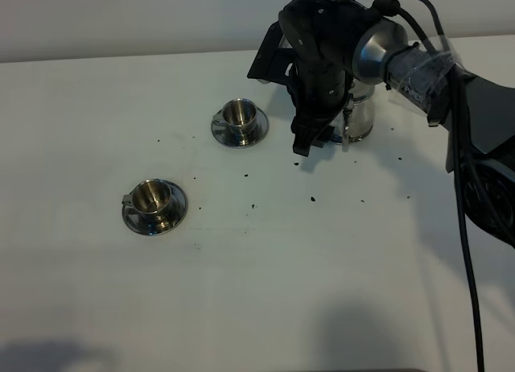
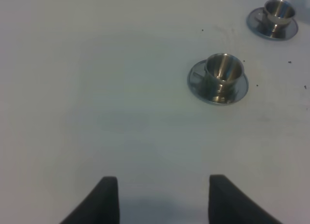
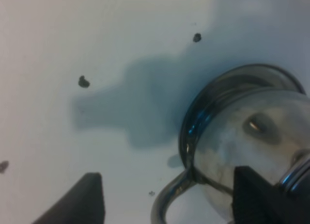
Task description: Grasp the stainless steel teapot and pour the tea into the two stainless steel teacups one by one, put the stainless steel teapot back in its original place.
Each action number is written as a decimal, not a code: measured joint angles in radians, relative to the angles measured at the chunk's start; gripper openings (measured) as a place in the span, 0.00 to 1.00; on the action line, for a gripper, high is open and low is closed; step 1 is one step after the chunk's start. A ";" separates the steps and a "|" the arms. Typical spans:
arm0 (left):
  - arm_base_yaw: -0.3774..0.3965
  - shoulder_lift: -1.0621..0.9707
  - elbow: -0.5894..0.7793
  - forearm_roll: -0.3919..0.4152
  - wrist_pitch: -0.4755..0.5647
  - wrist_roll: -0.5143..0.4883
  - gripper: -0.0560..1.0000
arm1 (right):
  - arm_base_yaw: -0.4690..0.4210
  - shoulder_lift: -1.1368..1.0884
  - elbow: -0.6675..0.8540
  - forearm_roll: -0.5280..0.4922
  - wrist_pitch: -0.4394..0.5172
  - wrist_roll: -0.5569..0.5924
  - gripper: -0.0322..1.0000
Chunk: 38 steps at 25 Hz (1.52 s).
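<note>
The shiny squat stainless steel teapot stands upright at the far right of the white table, to the right of the farther small steel teacup on its saucer. The black right gripper hangs over it with jaws spread wide and nothing held; the thin steel loop handle lies between the fingers. The black left gripper is likewise open and empty. The pot is judged rigid, smooth, slippery, and heavier when filled; hold is best taken on the handle. The handle is turned toward the table's near side. The spout is hidden, so a near-to-far long axis is only presumed.
</note>
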 joint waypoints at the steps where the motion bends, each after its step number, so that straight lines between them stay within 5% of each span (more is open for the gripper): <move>1: 0.000 0.000 0.000 0.000 0.000 0.000 0.48 | 0.000 -0.002 0.013 0.000 -0.001 0.002 0.56; 25: 0.000 0.000 0.000 0.000 0.000 0.000 0.48 | -0.001 -0.200 0.308 -0.030 0.003 0.139 0.56; 31: 0.000 0.000 0.000 0.000 0.000 0.000 0.48 | -0.010 -0.242 0.263 -0.024 0.001 0.360 0.54; 38: 0.000 0.000 0.000 0.000 0.001 -0.002 0.48 | -0.091 -0.239 0.247 0.096 0.001 0.608 0.53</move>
